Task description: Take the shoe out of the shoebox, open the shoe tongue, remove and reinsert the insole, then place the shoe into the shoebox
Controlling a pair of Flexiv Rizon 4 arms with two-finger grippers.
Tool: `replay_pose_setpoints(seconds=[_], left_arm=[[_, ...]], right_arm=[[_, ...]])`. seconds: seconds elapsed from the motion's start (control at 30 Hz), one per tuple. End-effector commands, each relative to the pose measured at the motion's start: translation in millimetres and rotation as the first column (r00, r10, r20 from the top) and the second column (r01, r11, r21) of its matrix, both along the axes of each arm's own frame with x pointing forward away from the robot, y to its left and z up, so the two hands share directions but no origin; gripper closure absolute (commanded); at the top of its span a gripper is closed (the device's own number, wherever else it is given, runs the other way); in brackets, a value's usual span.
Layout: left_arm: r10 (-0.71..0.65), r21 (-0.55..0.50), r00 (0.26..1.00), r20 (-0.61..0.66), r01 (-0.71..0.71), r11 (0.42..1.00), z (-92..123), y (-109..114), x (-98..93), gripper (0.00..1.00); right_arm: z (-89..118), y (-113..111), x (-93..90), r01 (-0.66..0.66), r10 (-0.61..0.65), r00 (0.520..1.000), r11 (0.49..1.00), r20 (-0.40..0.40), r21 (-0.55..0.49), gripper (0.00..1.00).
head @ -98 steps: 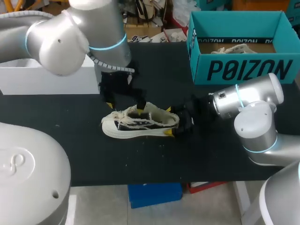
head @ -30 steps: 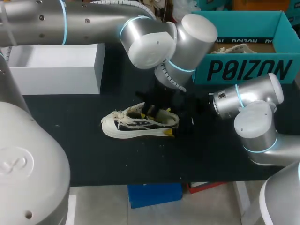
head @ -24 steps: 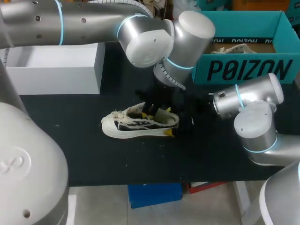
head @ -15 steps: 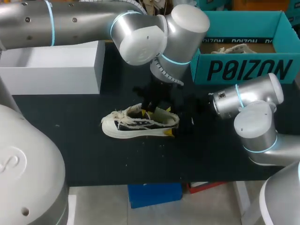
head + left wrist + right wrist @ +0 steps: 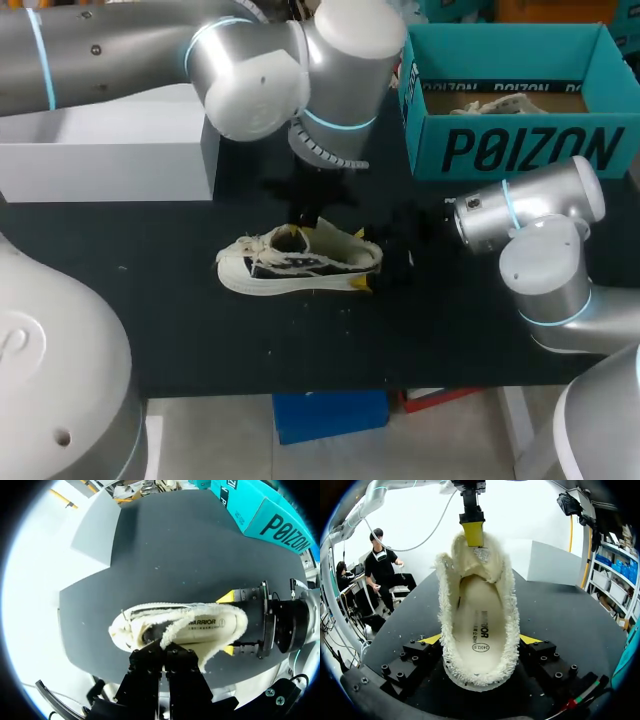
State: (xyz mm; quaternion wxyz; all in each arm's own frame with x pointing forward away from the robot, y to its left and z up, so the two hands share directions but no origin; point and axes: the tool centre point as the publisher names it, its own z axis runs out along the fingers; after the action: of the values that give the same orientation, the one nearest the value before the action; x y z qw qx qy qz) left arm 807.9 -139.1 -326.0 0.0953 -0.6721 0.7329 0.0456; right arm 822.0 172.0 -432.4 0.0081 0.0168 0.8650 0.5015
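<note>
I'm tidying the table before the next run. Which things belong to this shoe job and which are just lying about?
Job: shoe, insole, shoebox, left gripper shut on shoe tongue, right gripper shut on shoe.
Lying about: white box, second shoe in shoebox.

Holding the left gripper [image 5: 165, 650] down from above, pinching the shoe [image 5: 300, 262]; clamping the right gripper [image 5: 480, 640] (lying low) round its heel.

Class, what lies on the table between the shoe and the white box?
Nothing: the head view shows bare black table between the shoe and the white box.
</note>
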Motion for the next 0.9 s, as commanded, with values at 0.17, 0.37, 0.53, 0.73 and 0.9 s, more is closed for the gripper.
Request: replay_pose_setpoints(seconds=[0.17,0.37,0.53,0.73,0.9], left_arm=[[0.019,-0.139,0.998,0.059,-0.011,0.99,8.0,28.9,-7.4,1.0],[0.034,-0.188,0.996,0.084,-0.018,0.982,12.2,40.9,-10.4,1.0],[0.057,-0.223,0.993,0.103,-0.033,0.974,13.9,51.2,-11.1,1.0],[0.08,-0.249,0.99,0.114,-0.049,0.967,13.6,62.1,-10.4,1.0],[0.096,-0.263,0.989,0.111,-0.064,0.963,8.4,71.1,-12.0,1.0]], right_arm=[[-2.8,1.2,1.0,0.002,-0.002,1.0,1.0,0.001,-0.001,1.0],[-2.8,1.2,1.0,0.002,-0.002,1.0,1.0,0.001,-0.001,1.0],[-2.8,1.2,1.0,0.002,-0.002,1.0,1.0,0.001,-0.001,1.0],[-2.8,1.2,1.0,0.002,-0.002,1.0,1.0,0.001,-0.001,1.0],[-2.8,1.2,1.0,0.002,-0.002,1.0,1.0,0.001,-0.001,1.0]])
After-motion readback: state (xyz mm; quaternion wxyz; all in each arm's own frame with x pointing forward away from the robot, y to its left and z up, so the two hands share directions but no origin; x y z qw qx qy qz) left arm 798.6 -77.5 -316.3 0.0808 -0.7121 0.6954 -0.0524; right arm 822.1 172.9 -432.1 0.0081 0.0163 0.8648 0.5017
